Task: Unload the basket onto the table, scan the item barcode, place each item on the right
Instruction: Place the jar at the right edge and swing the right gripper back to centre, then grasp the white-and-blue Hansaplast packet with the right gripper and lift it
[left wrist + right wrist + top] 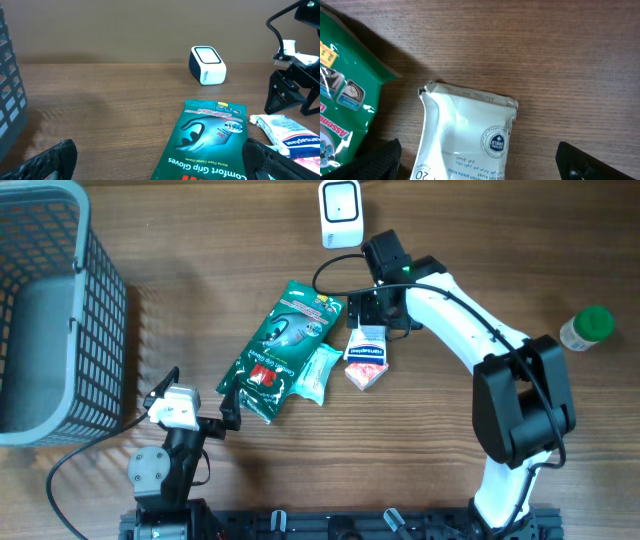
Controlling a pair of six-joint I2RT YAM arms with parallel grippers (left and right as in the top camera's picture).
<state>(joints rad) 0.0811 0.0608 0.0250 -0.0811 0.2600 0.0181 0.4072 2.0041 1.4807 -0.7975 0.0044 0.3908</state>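
On the wooden table, the green-capped bottle (far right) shows only overhead.

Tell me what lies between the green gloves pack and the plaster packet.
A pale teal packet lies between gloves pack and plaster packet, per the overhead view.

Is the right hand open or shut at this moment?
Open: the right hand has fingers wide apart, either side of the white packet lying on the table.

Walled off on the left by the tall wire basket. Crowded mid-table with glove pack, teal packet and white packet side by side, scanner beyond. Leaves bare wood open between basket and glove pack.
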